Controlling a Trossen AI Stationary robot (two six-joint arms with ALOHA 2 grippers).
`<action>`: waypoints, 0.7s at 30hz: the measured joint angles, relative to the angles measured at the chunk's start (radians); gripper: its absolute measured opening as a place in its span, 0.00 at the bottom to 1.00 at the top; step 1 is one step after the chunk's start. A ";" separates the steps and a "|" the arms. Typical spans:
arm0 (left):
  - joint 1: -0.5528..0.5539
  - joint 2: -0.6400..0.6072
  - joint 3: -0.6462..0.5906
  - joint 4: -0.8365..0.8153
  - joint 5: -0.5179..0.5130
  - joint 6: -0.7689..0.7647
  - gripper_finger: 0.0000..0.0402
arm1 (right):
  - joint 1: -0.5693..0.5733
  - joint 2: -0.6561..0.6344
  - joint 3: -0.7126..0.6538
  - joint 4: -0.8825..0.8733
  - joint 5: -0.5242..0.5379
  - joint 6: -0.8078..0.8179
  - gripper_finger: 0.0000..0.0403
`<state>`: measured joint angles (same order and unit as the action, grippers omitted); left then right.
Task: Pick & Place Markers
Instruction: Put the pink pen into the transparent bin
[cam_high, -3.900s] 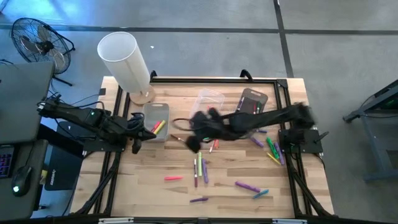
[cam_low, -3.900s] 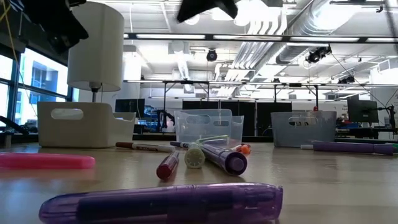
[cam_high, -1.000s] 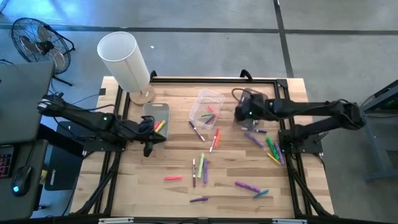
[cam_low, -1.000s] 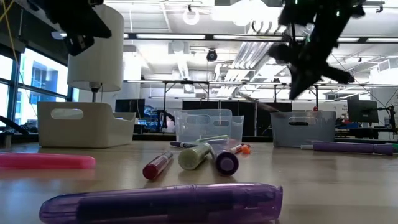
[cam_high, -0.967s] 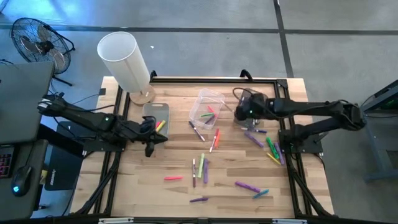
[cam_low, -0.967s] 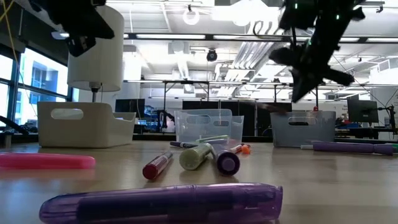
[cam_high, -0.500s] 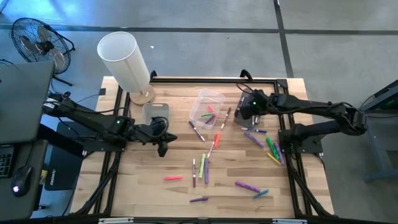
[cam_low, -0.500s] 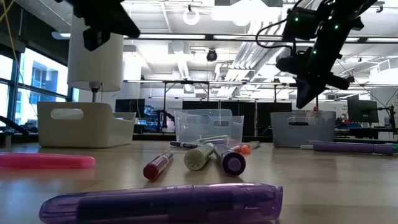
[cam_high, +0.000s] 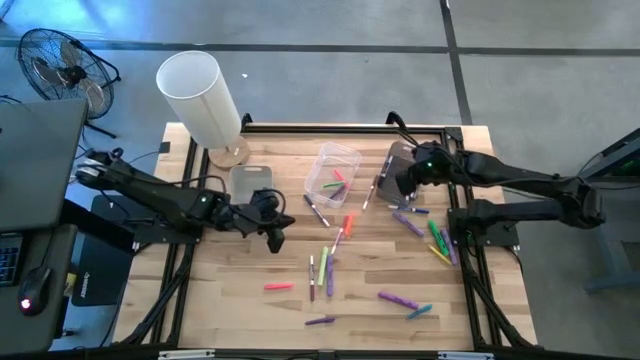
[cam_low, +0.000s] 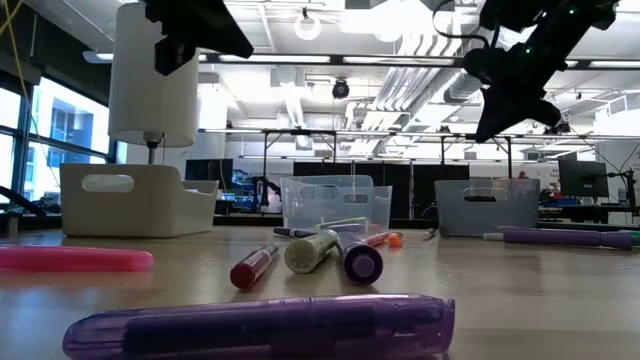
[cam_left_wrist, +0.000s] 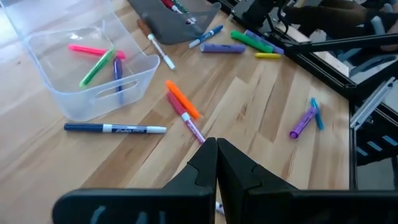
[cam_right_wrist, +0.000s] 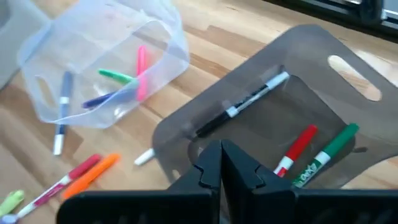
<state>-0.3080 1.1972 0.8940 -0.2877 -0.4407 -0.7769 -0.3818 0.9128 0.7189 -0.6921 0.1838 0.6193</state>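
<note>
High view: the left gripper (cam_high: 276, 232) hangs over bare wood between the white bin (cam_high: 250, 182) and the loose markers (cam_high: 322, 270) at the table's (cam_high: 200, 300) middle. The right gripper (cam_high: 398, 180) is over the grey bin (cam_high: 404, 158) at the far right, beside the clear bin (cam_high: 333, 170). More markers lie along the table's right edge, and a white lamp (cam_high: 200, 98) stands at the far left corner

Low view: both grippers are raised above the table, the left one (cam_low: 195, 25) near the lamp (cam_low: 152, 85), the right one (cam_low: 520, 70) above the grey bin (cam_low: 488, 208). A purple marker (cam_low: 260, 325) lies nearest, a pink one (cam_low: 72, 258) to its side, and three more in front of the clear bin (cam_low: 335, 203)

Left wrist view: the left fingers (cam_left_wrist: 205, 167) are pressed together with nothing between them. Beyond them lie an orange marker (cam_left_wrist: 182, 99), a pink one touching it, and a dark blue pen beside the clear bin (cam_left_wrist: 93, 68), which holds pink, green and blue markers

Right wrist view: the right fingers (cam_right_wrist: 211, 167) are closed and empty, over the grey bin (cam_right_wrist: 280, 130), which holds a black pen (cam_right_wrist: 242, 102), a red marker and a green one. The clear bin (cam_right_wrist: 106, 68) is just beside it
</note>
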 joint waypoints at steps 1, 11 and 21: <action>0.000 0.016 0.010 -0.003 0.000 -0.008 0.00 | 0.009 -0.003 0.000 -0.004 0.000 0.000 0.00; 0.000 0.178 0.198 -0.227 0.039 -0.045 0.00 | 0.105 -0.004 0.000 -0.011 0.007 0.000 0.00; -0.148 0.336 0.372 -0.573 0.076 -0.132 0.00 | 0.131 -0.004 0.000 -0.023 0.019 0.000 0.00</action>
<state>-0.4565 1.5331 1.2658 -0.8603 -0.3650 -0.9090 -0.2512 0.9092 0.7189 -0.7154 0.2031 0.6193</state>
